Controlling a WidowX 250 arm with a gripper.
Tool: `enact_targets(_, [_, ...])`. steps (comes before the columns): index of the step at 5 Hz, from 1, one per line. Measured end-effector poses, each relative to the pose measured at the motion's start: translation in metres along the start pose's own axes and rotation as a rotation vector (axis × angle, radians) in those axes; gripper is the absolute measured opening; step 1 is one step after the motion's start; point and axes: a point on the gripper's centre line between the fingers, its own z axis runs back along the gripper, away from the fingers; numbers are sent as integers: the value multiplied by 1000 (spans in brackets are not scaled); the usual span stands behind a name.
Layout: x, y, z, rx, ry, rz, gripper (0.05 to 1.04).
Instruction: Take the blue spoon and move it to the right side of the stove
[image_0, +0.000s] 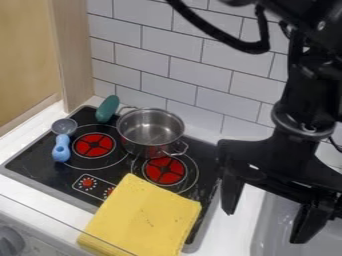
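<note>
My gripper hangs at the right of the view, over the strip between the stove and the sink. Its two fingers are spread wide with nothing between them. The blue spoon, with a blue handle and a grey bowl, lies on the left edge of the black stove, far to the left of the gripper. Its bowl points toward the back and its handle toward the front, left of the left burner.
A metal pot stands at the stove's back between the burners. Left of it is a green object. A folded yellow cloth covers the front right of the stove. A grey sink lies at right, a tiled wall behind.
</note>
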Motion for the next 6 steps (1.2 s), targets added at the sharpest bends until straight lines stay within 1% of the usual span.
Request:
enact_targets(1, [-10, 9, -12, 37, 50, 3, 999])
enact_targets(2, [1, 42, -14, 65, 78, 95, 999])
enact_targets(3, [11, 79, -10, 76, 83, 214, 999])
enact_targets(4, [15, 123, -13, 103, 120, 341, 999])
enact_targets(5, [18, 163, -19, 103, 147, 435, 999])
enact_targets(6, [19, 204, -31, 88, 181, 525, 999])
